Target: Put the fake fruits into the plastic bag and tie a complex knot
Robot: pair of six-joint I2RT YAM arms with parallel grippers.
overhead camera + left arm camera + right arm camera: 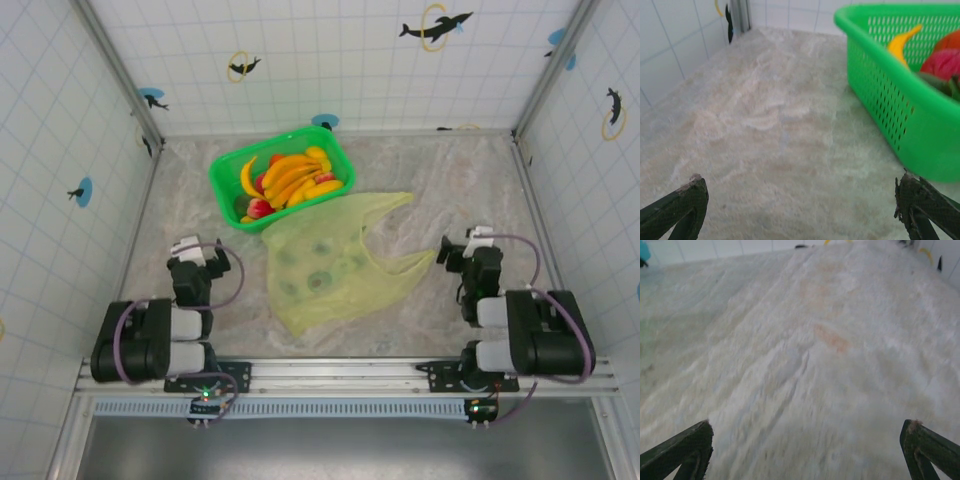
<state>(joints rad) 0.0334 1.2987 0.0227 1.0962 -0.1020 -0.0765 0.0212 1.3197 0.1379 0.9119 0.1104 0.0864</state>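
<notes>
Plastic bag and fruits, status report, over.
Left gripper open, right gripper open, both empty. Plastic bag flat on table, fake fruits in green basket. Nothing in the way.

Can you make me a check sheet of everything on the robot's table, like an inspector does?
Surface: pale marbled table, bare near both claws.
Job's things: fruits piled in a green basket at the back; bag lying flat just in front of it.
Clutter: nothing seen.
Claws: left claw open, beside the basket; right claw open over bare table.
Cables: purple cable looped on the left arm, another on the right.
Surroundings: white tiled walls with dolphin stickers.
</notes>
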